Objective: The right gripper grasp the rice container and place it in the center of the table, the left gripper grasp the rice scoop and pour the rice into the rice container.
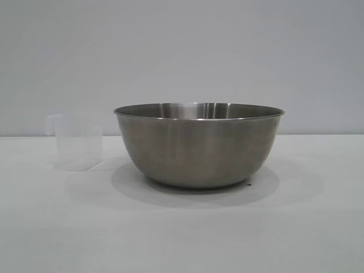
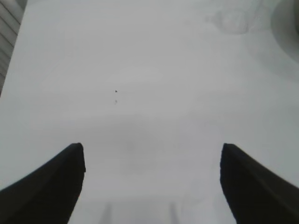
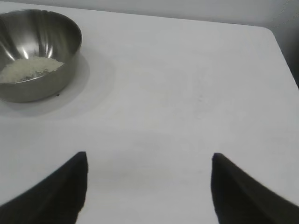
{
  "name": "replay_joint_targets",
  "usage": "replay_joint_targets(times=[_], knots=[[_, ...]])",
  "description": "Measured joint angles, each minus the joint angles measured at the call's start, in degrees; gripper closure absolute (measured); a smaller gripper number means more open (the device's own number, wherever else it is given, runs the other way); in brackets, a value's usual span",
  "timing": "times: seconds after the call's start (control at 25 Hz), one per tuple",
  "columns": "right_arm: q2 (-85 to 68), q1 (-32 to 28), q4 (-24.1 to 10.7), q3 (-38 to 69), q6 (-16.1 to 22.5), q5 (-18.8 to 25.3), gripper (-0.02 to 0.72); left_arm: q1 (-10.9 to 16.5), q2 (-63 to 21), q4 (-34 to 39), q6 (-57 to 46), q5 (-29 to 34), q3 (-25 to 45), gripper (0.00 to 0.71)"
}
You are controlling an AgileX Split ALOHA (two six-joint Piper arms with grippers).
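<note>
Scoop, I mean rice scoop, stood upright on table, left of rice container. Rice lay inside it. I saw left gripper spread wide, holding nothing; right gripper likewise, over bare table.

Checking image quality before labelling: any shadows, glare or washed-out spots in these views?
Exterior view: soft shadow on the table around the rice container; the rice scoop nearly fades into the white. Right wrist view: bright reflections inside the container above the rice, open right hand dark. Left wrist view: open left hand over pale tabletop, faint shadows.
</note>
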Motion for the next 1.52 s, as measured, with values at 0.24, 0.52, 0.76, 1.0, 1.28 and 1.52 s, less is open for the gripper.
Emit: replay_joint_targets(times=[0.24, 0.52, 0.76, 1.0, 1.28, 1.52], knots=[[0.00, 0.00, 0.00, 0.00, 0.00, 0.00, 0.232, 0.00, -1.57, 0.00, 0.00, 0.10, 0.00, 0.186], [0.00, 0.00, 0.00, 0.00, 0.00, 0.00, 0.232, 0.00, -1.60, 0.00, 0.00, 0.10, 0.00, 0.186], [0.00, 0.00, 0.00, 0.00, 0.00, 0.00, 0.232, 0.00, -1.60, 0.00, 0.00, 0.10, 0.00, 0.186], [0.00, 0.00, 0.00, 0.00, 0.00, 0.00, 0.232, 0.00, -1.60, 0.00, 0.00, 0.10, 0.00, 0.186], [0.00, 0.00, 0.00, 0.00, 0.00, 0.00, 0.232, 0.00, -1.60, 0.00, -0.10, 0.10, 0.00, 0.186], [0.00, 0.00, 0.00, 0.00, 0.00, 0.00, 0.232, 0.00, -1.60, 0.00, -0.10, 0.10, 0.00, 0.186]])
